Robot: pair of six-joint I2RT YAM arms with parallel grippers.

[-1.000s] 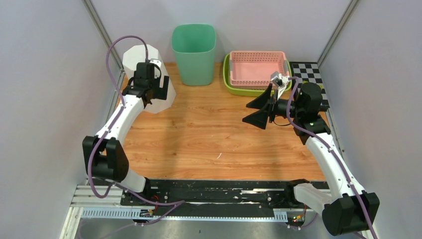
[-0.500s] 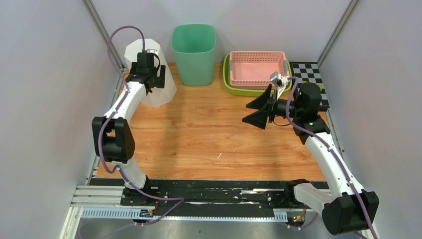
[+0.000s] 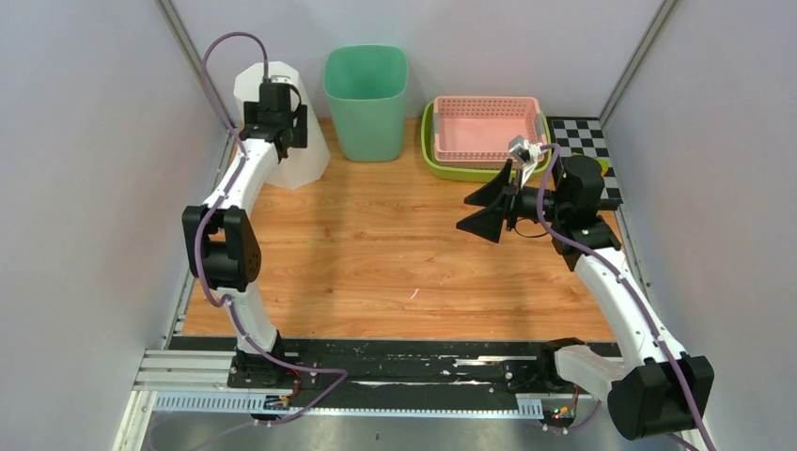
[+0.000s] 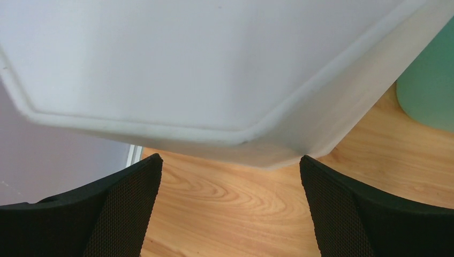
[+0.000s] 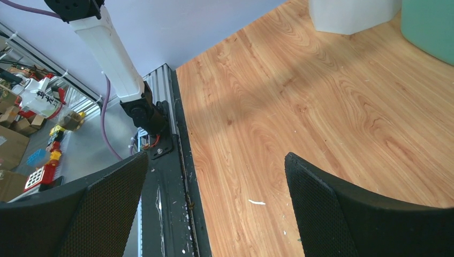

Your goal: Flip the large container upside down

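Note:
The large container (image 3: pixel 308 158) is a white faceted tub standing at the back left of the table, narrow flat end up and wide end down. My left gripper (image 3: pixel 280 132) hovers in front of it, open. In the left wrist view the container (image 4: pixel 203 69) fills the upper frame. The left gripper (image 4: pixel 230 160) has both black fingers wide apart just short of the container's edge, with only wood between them. My right gripper (image 3: pixel 484 209) hangs open over the right middle of the table, holding nothing. The right wrist view shows the right gripper (image 5: pixel 217 158) over bare wood, with the container (image 5: pixel 350 13) far off.
A green bin (image 3: pixel 367 99) stands right of the container at the back. A pink basket (image 3: pixel 484 127) sits in a lime tray (image 3: pixel 442 167) at the back right, beside a checkerboard (image 3: pixel 587 141). The side wall is close on the left.
The left arm has swung toward the back wall. The white container moved further back. The right arm stayed still.

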